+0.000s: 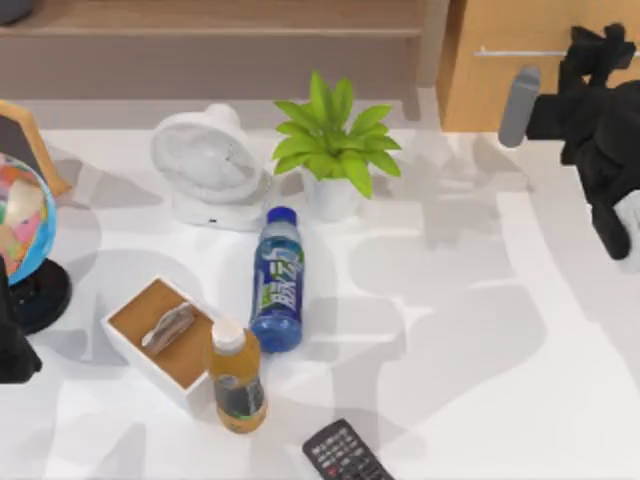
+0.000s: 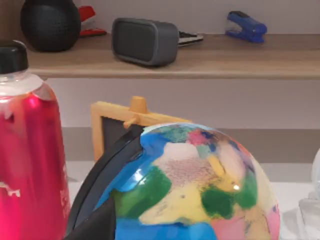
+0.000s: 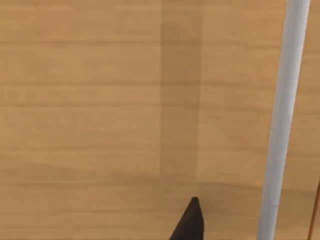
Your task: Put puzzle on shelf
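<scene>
Right arm raised at the top view's right edge, its black gripper (image 1: 600, 45) against the orange-wood drawer cabinet (image 1: 530, 90), close to the metal bar handle (image 3: 282, 120); jaws' state cannot be told. Left arm parked at the left edge beside the multicoloured globe (image 1: 22, 225). Long light-brown wooden shelf (image 1: 215, 18) runs behind the white tabletop (image 1: 470, 330), carrying a grey speaker (image 2: 145, 41) and blue stapler (image 2: 246, 25).

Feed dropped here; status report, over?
Right gripper up at the drawer cabinet, by its bar handle. Left arm parked beside the globe. Shelf unobstructed.
</scene>
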